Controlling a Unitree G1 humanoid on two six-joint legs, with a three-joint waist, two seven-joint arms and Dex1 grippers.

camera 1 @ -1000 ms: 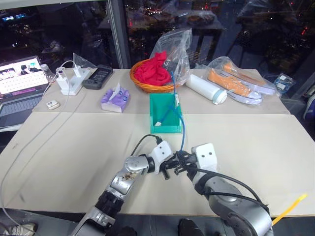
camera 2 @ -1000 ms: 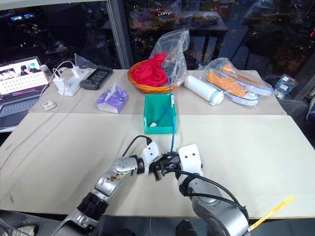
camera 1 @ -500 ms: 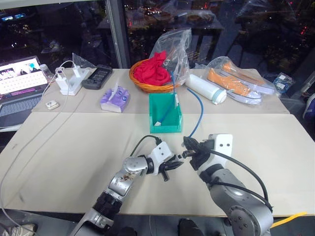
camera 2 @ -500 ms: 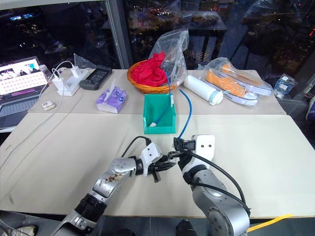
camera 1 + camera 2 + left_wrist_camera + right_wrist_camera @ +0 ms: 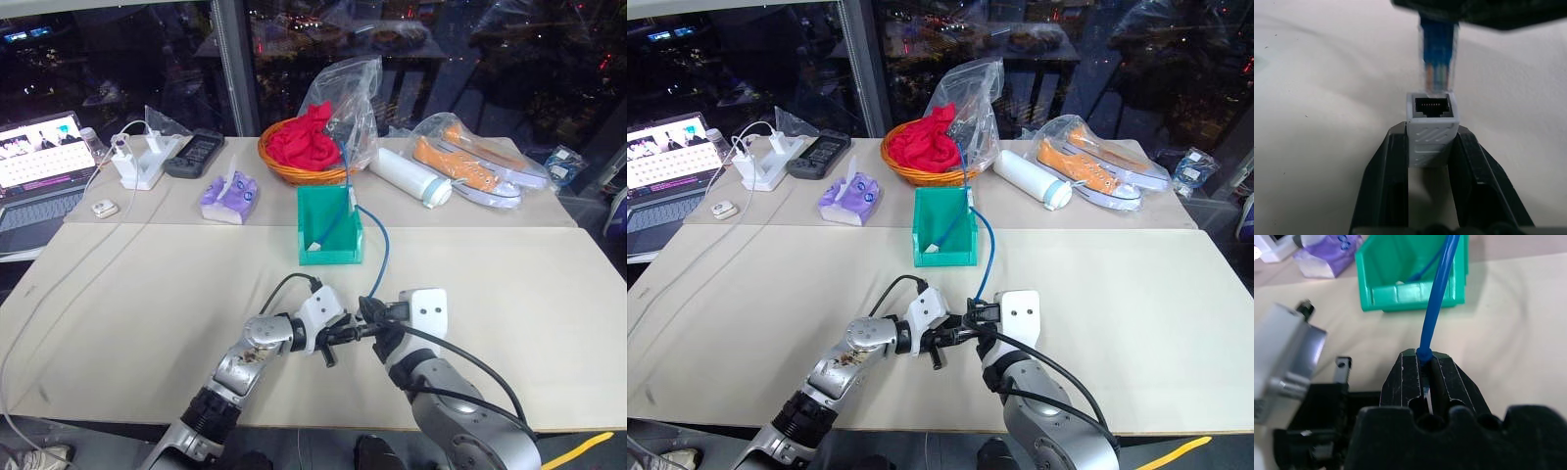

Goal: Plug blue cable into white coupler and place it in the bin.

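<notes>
From the head views I see both grippers meeting over the desk [image 5: 147,294], just in front of the bin [image 5: 329,257]. The left wrist view adds detail: my left fingers [image 5: 1382,181] pinch the white coupler [image 5: 1431,131], socket facing the blue plug, still unplugged. The right wrist view shows my right fingers [image 5: 1400,382] pinching the blue cable [image 5: 1436,308], which arcs into the bin.

You're getting bright, even light from overhead on the table [image 5: 509,284], with only soft shadows under the arms, while the windows [image 5: 411,59] behind stay dark and throw back scattered reflections. Up close in your left wrist view, the blue cable [image 5: 1438,63] plug is blurred, yet the white coupler [image 5: 1431,128] stays sharp.
</notes>
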